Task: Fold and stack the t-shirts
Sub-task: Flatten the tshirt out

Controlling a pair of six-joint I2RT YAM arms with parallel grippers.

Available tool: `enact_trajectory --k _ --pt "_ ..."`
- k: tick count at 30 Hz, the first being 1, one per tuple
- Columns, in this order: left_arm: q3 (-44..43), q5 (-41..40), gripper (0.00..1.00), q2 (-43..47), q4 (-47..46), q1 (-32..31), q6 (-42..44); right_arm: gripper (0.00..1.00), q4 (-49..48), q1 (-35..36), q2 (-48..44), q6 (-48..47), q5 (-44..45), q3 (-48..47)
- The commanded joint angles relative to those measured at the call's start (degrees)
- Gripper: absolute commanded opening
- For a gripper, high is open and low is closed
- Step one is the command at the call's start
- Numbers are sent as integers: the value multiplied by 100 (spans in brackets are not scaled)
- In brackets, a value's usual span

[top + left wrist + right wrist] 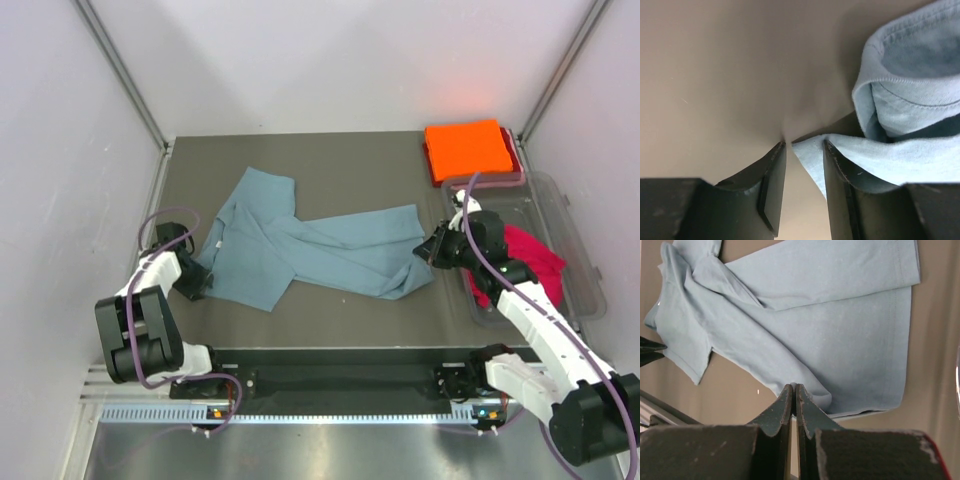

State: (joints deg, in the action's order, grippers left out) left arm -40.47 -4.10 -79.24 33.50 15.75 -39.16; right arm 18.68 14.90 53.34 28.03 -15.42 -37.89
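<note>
The grey-blue t-shirt (pixel 320 245) lies crumpled across the middle of the table. My left gripper (pixel 192 278) is open at its left edge; in the left wrist view a corner of the grey-blue t-shirt (pixel 812 160) lies between the jaws of the left gripper (pixel 804 150), against the right finger. My right gripper (pixel 430 252) is shut at the shirt's right side. In the right wrist view the right gripper (pixel 794 388) is empty above the grey-blue t-shirt (pixel 830 335). The orange t-shirt (pixel 467 148) lies folded at the back right. The red t-shirt (pixel 530 258) lies bunched in the tub.
A clear plastic tub (pixel 570 225) stands along the right side, beside my right arm. Grey walls close in the table at the left, back and right. The dark table surface (pixel 330 185) shows behind the grey-blue shirt.
</note>
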Motion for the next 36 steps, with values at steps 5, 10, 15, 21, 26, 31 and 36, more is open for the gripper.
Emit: enact_trajectory --k 5,10,15,21,26,31,36 --pt "355 -135 37 -144 -598 16 -356 0 -303 40 -43 -26 -93 45" --pt "163 -12 11 -294 -555 -1 -234 2 134 40 -253 -175 100 54" --pt "-836 -582 0 154 253 -2 48 3 803 40 -482 -298 522 -69" --pt "-1875 -707 0 919 719 7 93 9 1629 40 -579 -290 663 9" --pt "-2061 -539 0 1349 755 -2 162 27 2253 49 -474 158 731 -192" --pt "-2035 -101 0 1683 580 -2 215 43 2667 84 -229 1431 1059 -447" --pt "-2009 277 0 1816 465 -10 286 43 2879 759 53 3487 1479 -360"
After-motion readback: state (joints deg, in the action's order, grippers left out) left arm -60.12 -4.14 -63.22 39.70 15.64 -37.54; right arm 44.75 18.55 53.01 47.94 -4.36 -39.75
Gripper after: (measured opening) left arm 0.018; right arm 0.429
